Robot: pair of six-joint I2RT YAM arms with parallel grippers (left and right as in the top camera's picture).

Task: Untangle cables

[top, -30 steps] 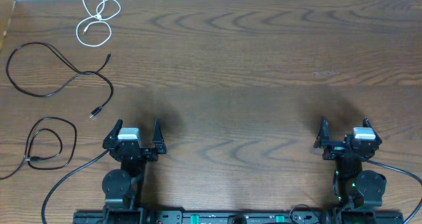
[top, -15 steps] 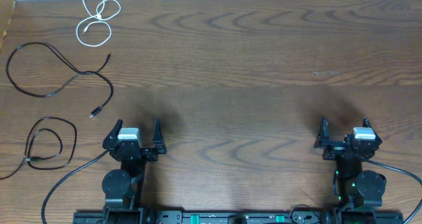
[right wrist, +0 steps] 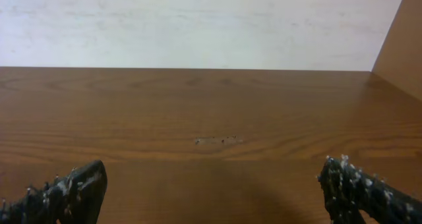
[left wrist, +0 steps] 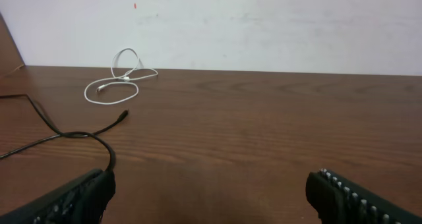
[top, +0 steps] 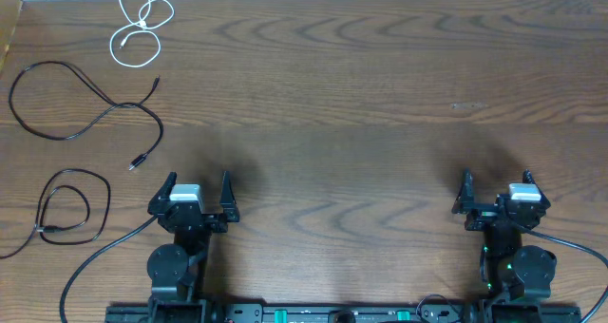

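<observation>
Brown wooden worktop (top: 361, 104), thin white looped cable (top: 140, 24) at far left, long black cable (top: 112, 103) nearer, coiled black cable (top: 47, 230) nearest, none touching, left tool (top: 199, 179) and right tool (top: 497, 178) both spread wide

even soft light, sharp, faint shadows.

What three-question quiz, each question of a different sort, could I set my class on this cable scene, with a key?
1. True or false: the white cable crosses the longer black cable.
2. Multiple choice: the coiled black cable lies A) on the left arm's side, B) on the right arm's side, C) midway between the arms.
3. Fill in: the left gripper and the right gripper both stand ___, holding nothing.

Key: 1 false, they lie apart; 2 A; 3 open.
</observation>
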